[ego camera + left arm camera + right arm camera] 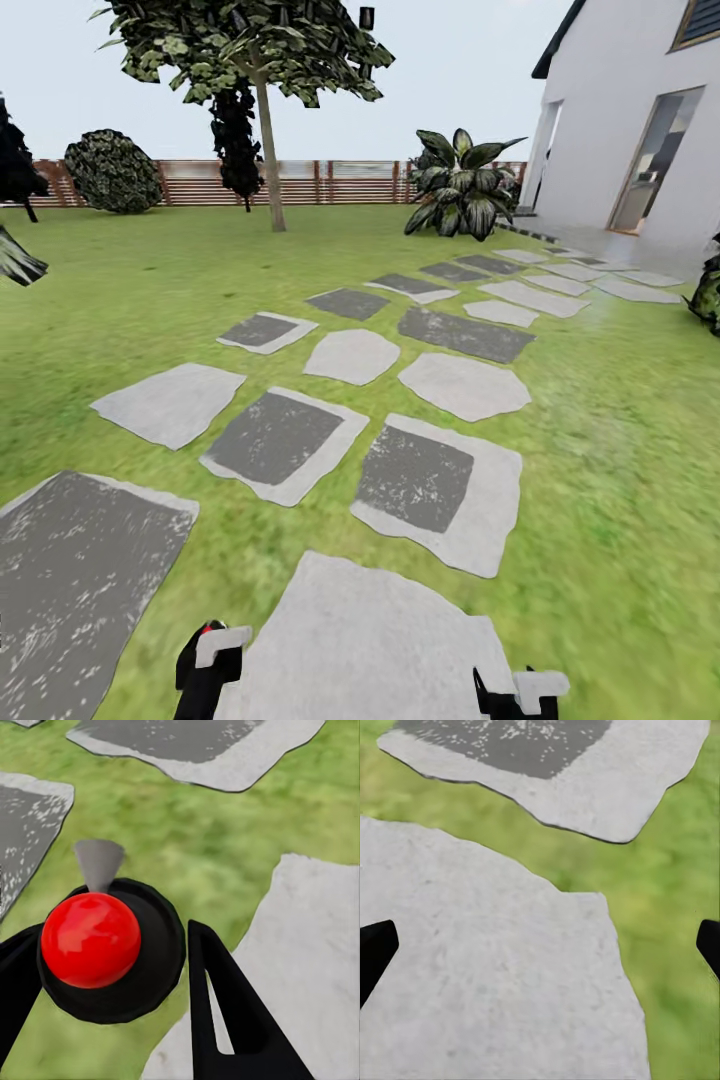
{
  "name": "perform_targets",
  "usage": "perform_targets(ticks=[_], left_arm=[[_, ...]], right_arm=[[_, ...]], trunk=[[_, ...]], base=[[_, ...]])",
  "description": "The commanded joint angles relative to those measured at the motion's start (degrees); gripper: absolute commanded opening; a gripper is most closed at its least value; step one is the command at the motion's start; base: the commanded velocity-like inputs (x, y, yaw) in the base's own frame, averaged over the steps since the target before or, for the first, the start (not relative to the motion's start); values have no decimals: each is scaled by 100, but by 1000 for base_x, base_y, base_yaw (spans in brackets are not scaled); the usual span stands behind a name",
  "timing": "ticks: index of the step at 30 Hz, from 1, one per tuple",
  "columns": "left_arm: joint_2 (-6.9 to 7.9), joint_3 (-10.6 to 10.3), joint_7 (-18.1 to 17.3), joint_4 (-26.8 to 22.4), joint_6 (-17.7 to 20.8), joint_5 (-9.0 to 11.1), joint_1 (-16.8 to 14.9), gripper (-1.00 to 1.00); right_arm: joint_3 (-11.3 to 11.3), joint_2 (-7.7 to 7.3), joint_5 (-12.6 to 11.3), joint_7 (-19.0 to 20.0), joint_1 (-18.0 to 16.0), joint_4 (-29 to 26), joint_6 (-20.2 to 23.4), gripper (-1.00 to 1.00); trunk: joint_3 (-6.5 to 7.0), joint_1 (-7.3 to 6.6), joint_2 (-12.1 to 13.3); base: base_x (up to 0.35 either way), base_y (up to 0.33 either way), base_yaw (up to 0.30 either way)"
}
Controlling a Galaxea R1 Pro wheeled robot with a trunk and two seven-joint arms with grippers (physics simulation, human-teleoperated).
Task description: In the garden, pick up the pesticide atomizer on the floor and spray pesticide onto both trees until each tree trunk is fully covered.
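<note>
While clamped, the atomizer (101, 945) sits inside the left gripper (112, 967).

A: What stands beyond the lawn on the right?

B: A white house (610, 110) with a dark roof edge and a tall glazed door (655, 160). Just in front of its corner grows a broad-leaved palm-like plant (462, 190).

A: And on the far left?

B: A rounded dark bush (113, 172) against the boundary, with a near-black conifer (18, 165) at the picture's edge. Pale sky (470, 70) hangs above it all.
</note>
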Motion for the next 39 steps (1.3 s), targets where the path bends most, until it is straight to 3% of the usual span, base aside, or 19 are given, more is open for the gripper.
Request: perform_targets(ticks=[1, 11, 39], left_arm=[[-6, 38, 10, 5, -18, -52, -5, -100], [-9, 38, 10, 2, -18, -52, -5, -100], [-10, 38, 10, 0, -18, -52, -5, -100]], right_arm=[[1, -1, 1, -1, -2, 3, -17, 100], [1, -1, 3, 1, -2, 1, -17, 100], [1, -1, 1, 0, -2, -6, -17, 100]], trunk=[[-5, 2, -2], [-5, 2, -2], [-5, 2, -2]], base=[[330, -111, 235], [330, -111, 203], [330, -111, 5]])
